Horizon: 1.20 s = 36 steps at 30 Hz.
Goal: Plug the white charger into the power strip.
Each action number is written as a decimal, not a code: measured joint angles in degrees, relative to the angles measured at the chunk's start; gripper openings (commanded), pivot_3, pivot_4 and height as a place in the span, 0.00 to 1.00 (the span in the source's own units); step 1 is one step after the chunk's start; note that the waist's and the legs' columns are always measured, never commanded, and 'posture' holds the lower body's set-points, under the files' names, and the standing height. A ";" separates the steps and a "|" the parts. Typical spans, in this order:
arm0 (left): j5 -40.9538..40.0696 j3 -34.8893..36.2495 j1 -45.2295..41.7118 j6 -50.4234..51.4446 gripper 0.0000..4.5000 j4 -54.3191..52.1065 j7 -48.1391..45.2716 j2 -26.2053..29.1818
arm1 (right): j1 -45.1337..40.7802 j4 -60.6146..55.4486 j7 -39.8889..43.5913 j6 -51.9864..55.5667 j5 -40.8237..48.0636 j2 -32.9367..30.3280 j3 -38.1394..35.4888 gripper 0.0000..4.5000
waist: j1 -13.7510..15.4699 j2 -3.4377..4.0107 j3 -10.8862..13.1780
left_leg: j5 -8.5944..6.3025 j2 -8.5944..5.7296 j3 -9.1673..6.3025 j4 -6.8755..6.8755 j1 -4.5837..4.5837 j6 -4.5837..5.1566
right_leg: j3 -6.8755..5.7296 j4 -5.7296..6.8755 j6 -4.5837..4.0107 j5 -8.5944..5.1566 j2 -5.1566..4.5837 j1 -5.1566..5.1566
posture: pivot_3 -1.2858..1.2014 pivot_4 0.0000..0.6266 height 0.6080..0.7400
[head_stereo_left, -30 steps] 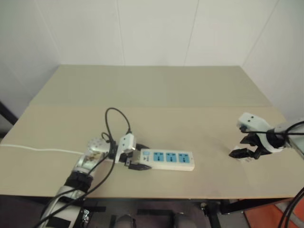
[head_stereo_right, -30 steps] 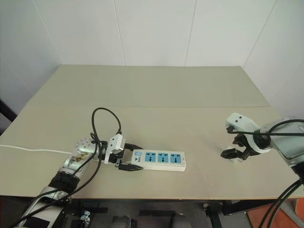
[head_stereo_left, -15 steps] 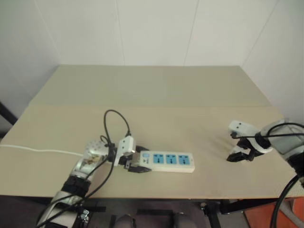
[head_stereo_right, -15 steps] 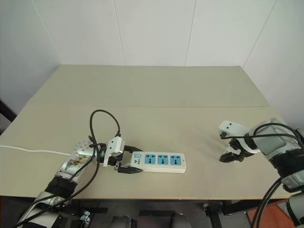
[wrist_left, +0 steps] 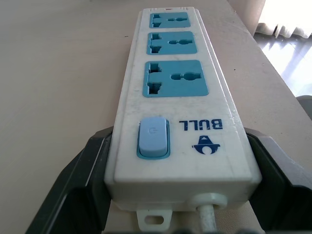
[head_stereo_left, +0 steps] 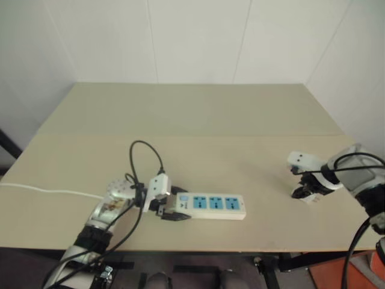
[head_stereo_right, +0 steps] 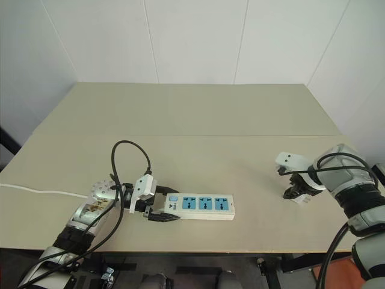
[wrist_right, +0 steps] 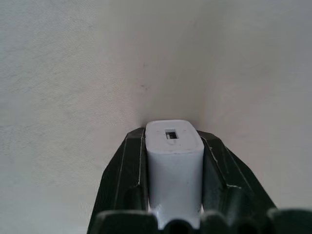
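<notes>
The right end effector (wrist_right: 174, 214), which a second ago hung with its two black fingers spread above the small white cube-like plastic charger (wrist_right: 174, 161), has since come down at the right side of the pale beige worktop (head_stereo_left: 198, 114) and shut its fingers on the charger's two flanks; the wrist view shows the white block pinched squarely between them, its face with the small rectangular port turned toward the wrist camera. From the head views the charger (head_stereo_right: 300, 196) looks to be low at the surface, though whether it touches the top cannot be told. The left end effector (head_stereo_left: 170, 209) has not shifted in that time: its fingers stay clamped on the switch end of the long white rectangular plastic power strip (head_stereo_left: 212, 205), which lies flat near the front edge with its three blue socket panels facing up and its thin white cord (head_stereo_left: 48, 190) trailing off to the left. The strip and the charger are well apart. This reads as the pick being made, so the carry toward the sockets is likely next. The prongs are hidden, so the charger may need turning before it can meet a socket.
</notes>
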 measured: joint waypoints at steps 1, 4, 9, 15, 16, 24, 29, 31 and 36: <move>0.00 0.00 0.00 0.04 0.73 0.01 0.01 -0.01 | 0.47 -0.78 -0.22 0.31 0.10 0.03 -0.59 0.25 | -0.01 0.00 0.00 | 0.00 0.00 0.00 0.00 -0.01 0.00 | 0.00 0.00 0.00 0.00 0.00 -0.01 | 0.52 0.24 1.00; 0.03 0.00 -0.43 0.01 0.73 1.48 0.02 -0.22 | 1.69 -3.90 -2.86 2.82 4.14 3.88 -7.98 0.25 | -0.16 0.00 0.00 | 0.00 0.00 0.00 0.00 0.00 -0.01 | 0.02 0.05 0.00 0.00 0.01 -0.03 | 0.52 0.24 1.00; 1.09 -1.51 -4.70 -0.71 0.73 6.51 0.12 -3.01 | 2.87 -19.60 -14.45 5.79 18.56 19.03 -29.47 0.25 | -0.09 0.02 -0.01 | 0.02 0.01 -0.10 -0.02 0.00 -0.03 | -0.01 0.26 -0.01 0.01 0.05 -0.01 | 0.52 0.24 1.00; 1.69 -1.66 -7.88 -2.80 0.73 11.47 -0.63 -3.67 | 10.33 -29.76 -25.55 6.13 25.33 33.12 -33.70 0.25 | 0.39 0.01 -0.03 | 0.02 -0.07 -0.14 0.09 -0.14 -0.02 | 0.02 0.26 0.03 0.03 0.01 0.02 | 0.52 0.24 1.00; 1.97 -1.64 -8.01 -3.45 0.73 12.09 -0.55 -3.78 | 11.08 -30.11 -26.71 6.05 26.19 34.89 -33.79 0.25 | 0.35 0.01 -0.03 | 0.02 -0.06 -0.14 0.10 -0.11 -0.02 | 0.02 0.26 0.03 0.03 0.02 0.04 | 0.52 0.24 1.00; 4.02 -1.67 -9.29 -7.05 0.73 14.74 1.12 -5.03 | 17.73 -31.68 -23.07 -1.60 30.93 40.52 -27.82 0.25 | 0.14 0.03 -0.04 | 0.02 -0.06 -0.17 0.10 -0.07 -0.01 | 0.03 0.26 0.04 0.03 0.03 0.10 | 0.52 0.24 1.00; 4.02 -1.50 -9.32 -7.35 0.73 15.43 1.12 -5.16 | 17.83 -30.38 -21.31 -4.54 32.95 41.33 -26.70 0.25 | 0.01 0.04 -0.05 | 0.02 -0.06 -0.16 0.10 0.02 -0.01 | 0.04 0.22 0.04 0.03 0.04 0.14 | 0.52 0.24 1.00; 3.97 -1.47 -9.35 -7.50 0.73 15.58 0.73 -5.15 | 18.13 -29.37 -20.18 -7.00 32.85 41.34 -25.81 0.25 | -0.01 0.04 -0.06 | 0.02 -0.06 -0.17 0.09 0.02 -0.01 | 0.04 0.22 0.04 0.03 0.05 0.15 | 0.52 0.24 1.00; 3.73 -1.29 -10.03 -7.24 0.73 16.62 -0.60 -5.13 | 18.33 -25.64 -18.89 -14.07 31.22 41.77 -23.25 0.25 | -0.13 0.05 -0.06 | 0.02 -0.05 -0.16 0.08 0.01 -0.01 | 0.05 0.24 0.05 0.03 0.06 0.13 | 0.52 0.24 1.00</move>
